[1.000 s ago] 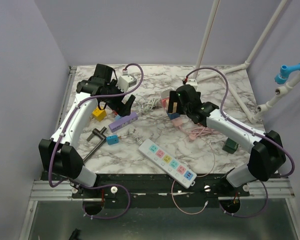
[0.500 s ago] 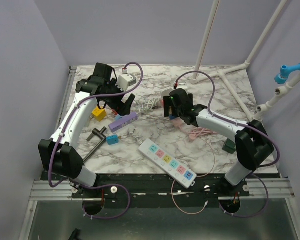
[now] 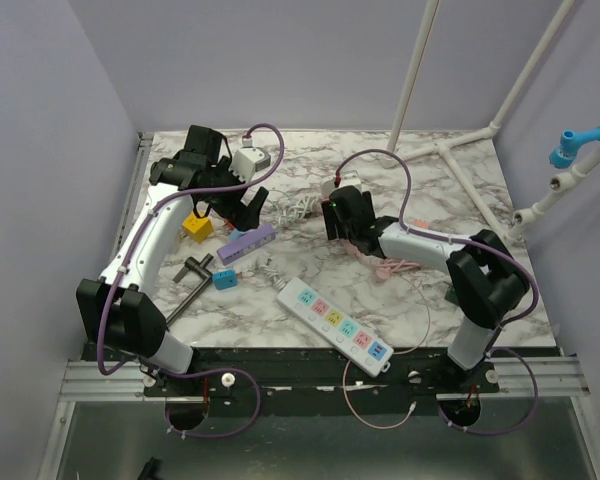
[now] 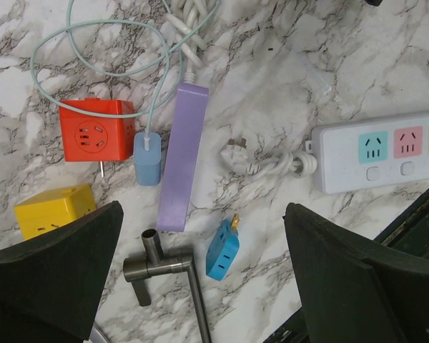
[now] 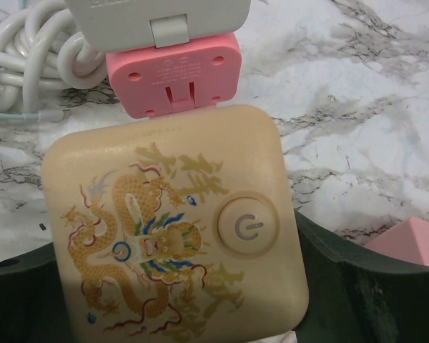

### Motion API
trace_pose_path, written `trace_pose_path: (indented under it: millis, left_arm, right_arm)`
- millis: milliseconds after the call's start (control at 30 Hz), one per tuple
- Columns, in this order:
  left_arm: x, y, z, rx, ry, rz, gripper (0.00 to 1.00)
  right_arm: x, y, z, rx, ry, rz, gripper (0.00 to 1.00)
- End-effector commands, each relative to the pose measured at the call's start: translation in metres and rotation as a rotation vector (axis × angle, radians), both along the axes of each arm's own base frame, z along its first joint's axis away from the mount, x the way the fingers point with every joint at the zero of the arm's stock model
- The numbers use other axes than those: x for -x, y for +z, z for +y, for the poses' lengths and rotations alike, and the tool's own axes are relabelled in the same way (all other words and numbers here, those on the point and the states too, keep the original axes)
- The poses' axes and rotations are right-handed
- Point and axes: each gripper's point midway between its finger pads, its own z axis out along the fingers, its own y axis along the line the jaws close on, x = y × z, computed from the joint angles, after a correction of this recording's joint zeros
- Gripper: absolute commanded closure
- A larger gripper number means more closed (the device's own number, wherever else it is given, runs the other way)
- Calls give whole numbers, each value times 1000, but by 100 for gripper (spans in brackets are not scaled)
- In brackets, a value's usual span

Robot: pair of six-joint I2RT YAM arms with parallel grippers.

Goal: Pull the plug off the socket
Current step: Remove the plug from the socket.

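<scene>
My right gripper (image 3: pixel 340 212) is closing on a cream cube socket (image 5: pixel 171 229) printed with a gold dragon and a round power button. The socket fills the space between my dark fingers (image 5: pixel 357 286). A pink plug (image 5: pixel 175 71) sits in the socket's far face, and a white adapter (image 5: pixel 157 21) is joined to the plug beyond it. My left gripper (image 3: pixel 242 208) is open and empty. It hovers over a purple strip (image 4: pixel 184 153) and a blue adapter (image 4: pixel 223 248).
A red cube socket (image 4: pixel 96 131) with a light blue plug (image 4: pixel 147 157), a yellow cube (image 4: pixel 53 211), a metal T-piece (image 4: pixel 164 268) and a white power strip (image 3: pixel 335 325) lie near the left arm. A pink cable (image 3: pixel 395 265) and a dark green block (image 3: pixel 458 292) lie on the right.
My right arm has come down over the cream socket with the pink plug. The left arm has barely moved.
</scene>
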Motion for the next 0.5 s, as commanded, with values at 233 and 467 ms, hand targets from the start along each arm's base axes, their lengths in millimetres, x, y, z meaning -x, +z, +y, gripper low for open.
trace_pose_path:
  millis: [233, 467]
  left_arm:
    - [3, 3, -6, 35, -18, 45, 1]
    - [8, -6, -24, 62, -70, 66, 2]
  right_arm:
    - [27, 6, 19, -108, 118, -77, 54]
    - [52, 16, 14, -184, 167, -76, 62]
